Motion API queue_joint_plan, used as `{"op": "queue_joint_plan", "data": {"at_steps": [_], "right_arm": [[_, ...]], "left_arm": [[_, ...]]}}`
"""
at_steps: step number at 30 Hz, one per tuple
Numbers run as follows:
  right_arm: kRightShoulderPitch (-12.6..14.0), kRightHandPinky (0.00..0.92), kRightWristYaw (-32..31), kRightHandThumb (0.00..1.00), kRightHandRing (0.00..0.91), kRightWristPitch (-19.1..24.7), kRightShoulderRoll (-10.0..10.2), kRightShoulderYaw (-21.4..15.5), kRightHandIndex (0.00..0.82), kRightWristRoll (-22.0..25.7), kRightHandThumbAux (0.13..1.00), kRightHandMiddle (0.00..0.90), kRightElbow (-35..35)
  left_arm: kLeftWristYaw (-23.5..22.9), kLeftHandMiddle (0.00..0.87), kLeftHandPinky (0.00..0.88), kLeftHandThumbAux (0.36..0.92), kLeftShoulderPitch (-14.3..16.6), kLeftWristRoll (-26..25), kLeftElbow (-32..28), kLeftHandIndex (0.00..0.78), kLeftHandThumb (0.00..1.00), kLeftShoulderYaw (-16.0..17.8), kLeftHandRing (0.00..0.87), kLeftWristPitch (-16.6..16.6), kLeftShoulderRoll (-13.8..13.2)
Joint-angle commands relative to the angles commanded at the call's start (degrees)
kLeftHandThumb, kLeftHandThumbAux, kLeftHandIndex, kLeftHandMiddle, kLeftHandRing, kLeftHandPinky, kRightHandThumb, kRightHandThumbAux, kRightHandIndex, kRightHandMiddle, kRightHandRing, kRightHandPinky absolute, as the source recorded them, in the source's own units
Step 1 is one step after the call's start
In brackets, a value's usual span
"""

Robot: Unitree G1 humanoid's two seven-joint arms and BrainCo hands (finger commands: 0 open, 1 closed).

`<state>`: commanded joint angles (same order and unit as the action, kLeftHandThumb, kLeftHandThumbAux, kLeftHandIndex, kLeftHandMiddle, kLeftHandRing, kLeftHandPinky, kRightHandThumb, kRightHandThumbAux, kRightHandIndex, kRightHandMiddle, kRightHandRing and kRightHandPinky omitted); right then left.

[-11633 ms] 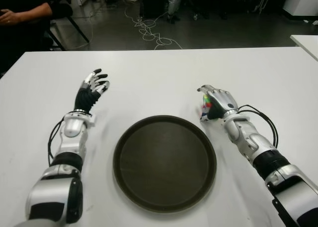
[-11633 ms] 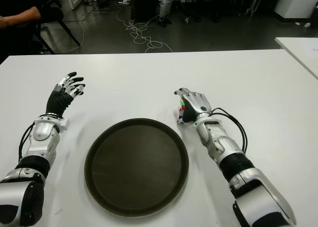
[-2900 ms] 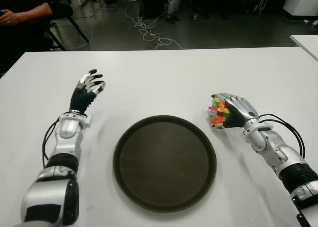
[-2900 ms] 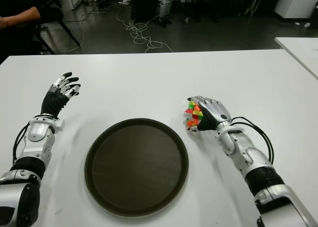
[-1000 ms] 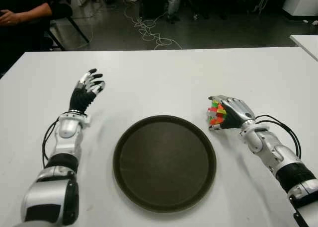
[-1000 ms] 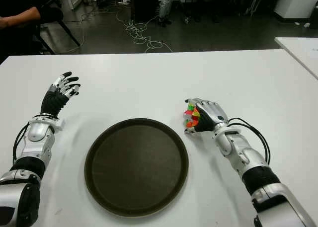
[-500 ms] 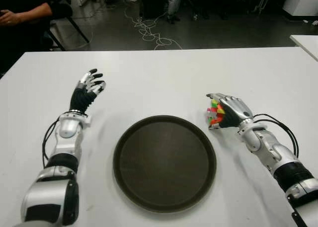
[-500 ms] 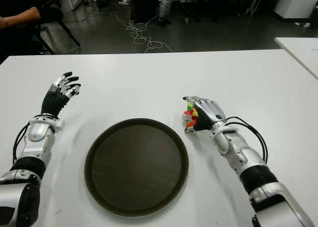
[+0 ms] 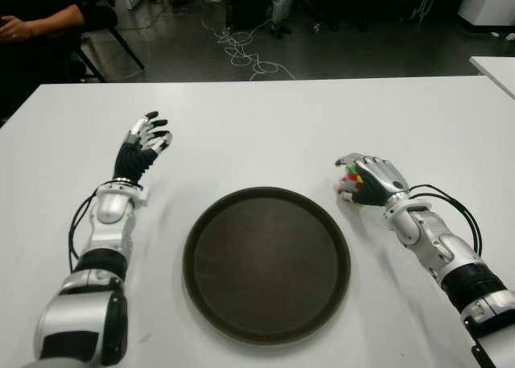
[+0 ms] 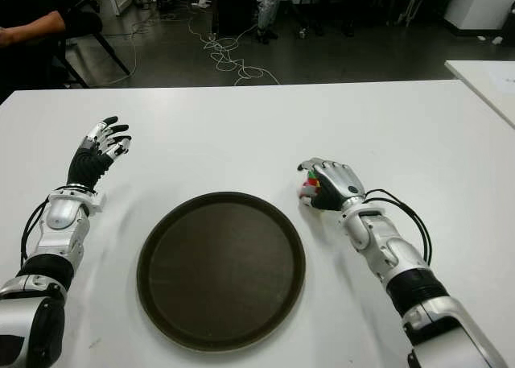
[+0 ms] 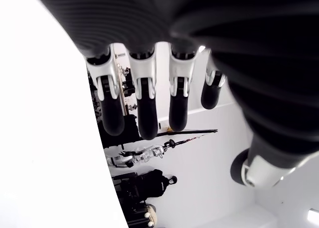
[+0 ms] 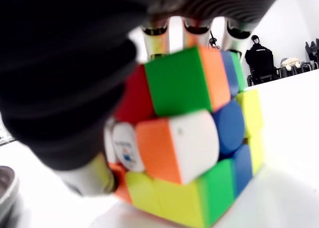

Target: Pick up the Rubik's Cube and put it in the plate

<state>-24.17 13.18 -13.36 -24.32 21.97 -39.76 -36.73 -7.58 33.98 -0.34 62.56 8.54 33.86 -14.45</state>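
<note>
Rubik's Cube, just the one, is gripped in your right hand, fingers curled over it, just right of the single round dark plate and low over the white table. Your left hand shows left of the plate, fingers spread, holding nothing. Nothing sits between cube and plate; a person's arm shows at the far left corner.

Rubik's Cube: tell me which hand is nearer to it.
Right. The right hand is closed around the Rubik's Cube, just right of the plate. The left hand shows open across the table, left of the plate.
</note>
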Motion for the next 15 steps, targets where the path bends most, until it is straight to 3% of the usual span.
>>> {"op": "queue_joint_plan", "data": {"at_steps": [8,15], "right_arm": [[-0.03,0.509,-0.41,0.838,0.449,0.52,0.17,-0.05,0.408,0.13,0.692,0.472,0.31],[0.07,0.555,0.05,0.834,0.475,0.25,0.14,-0.04,0.386,-0.01,0.696,0.495,0.41]], "left_arm": [[0.59,0.204,0.242,0.593,0.02,0.16,-0.02,0.116,0.024,-0.06,0.213,-0.38,0.02],[0.84,0.209,0.233,0.589,-0.08,0.36,-0.12,0.116,0.020,-0.17,0.212,-0.14,-0.02]]}}
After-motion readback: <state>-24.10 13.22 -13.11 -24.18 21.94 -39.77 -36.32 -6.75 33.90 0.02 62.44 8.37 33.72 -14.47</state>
